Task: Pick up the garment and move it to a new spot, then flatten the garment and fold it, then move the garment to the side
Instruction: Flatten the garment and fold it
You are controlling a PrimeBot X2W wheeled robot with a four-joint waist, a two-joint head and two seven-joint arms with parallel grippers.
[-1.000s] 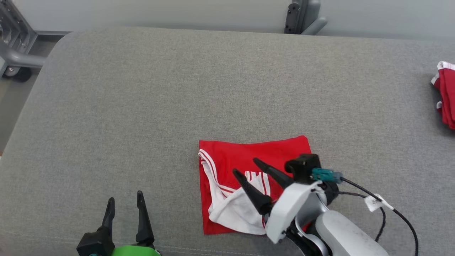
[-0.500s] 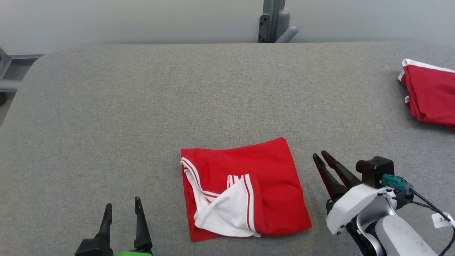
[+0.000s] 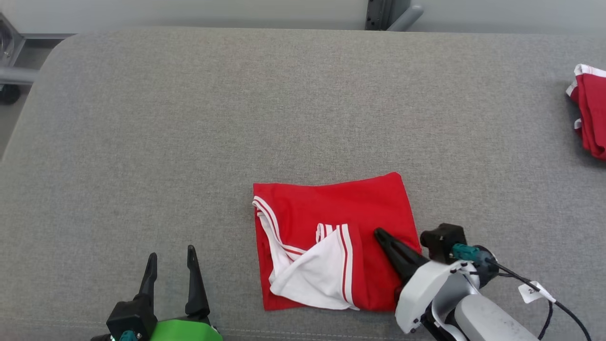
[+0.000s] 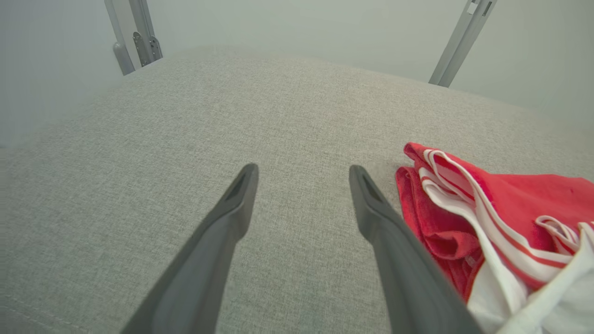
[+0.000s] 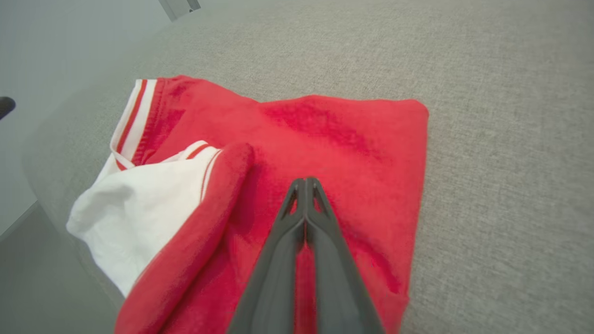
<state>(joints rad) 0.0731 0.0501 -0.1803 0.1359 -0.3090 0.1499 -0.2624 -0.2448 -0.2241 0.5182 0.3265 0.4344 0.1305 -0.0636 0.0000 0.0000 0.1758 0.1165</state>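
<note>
— Where is the clothing lying?

— The folded red garment with white striped trim (image 3: 326, 208) lies flat on the grey fabric-covered table (image 3: 236, 118), toward six o'clock from the table's middle. A white flap is turned out at its seven o'clock corner.

— And the pincers?

— The right gripper (image 3: 378, 233) reaches over the garment's four o'clock corner, pointing toward ten o'clock. In the head view it reads as one dark wedge. The right wrist view makes it plain: its fingertips (image 5: 299, 190) are clenched together over the red cloth, with no fabric visible between them. Whether they press down on the cloth, I cannot tell.

— The other one?

— The left gripper (image 3: 171, 252) is spread wide and empty, at the garment's eight o'clock. The left wrist view puts the striped hem near its three o'clock side. The head view takes in a second red cloth bundle (image 3: 589, 113) at the table's three o'clock edge.
</note>
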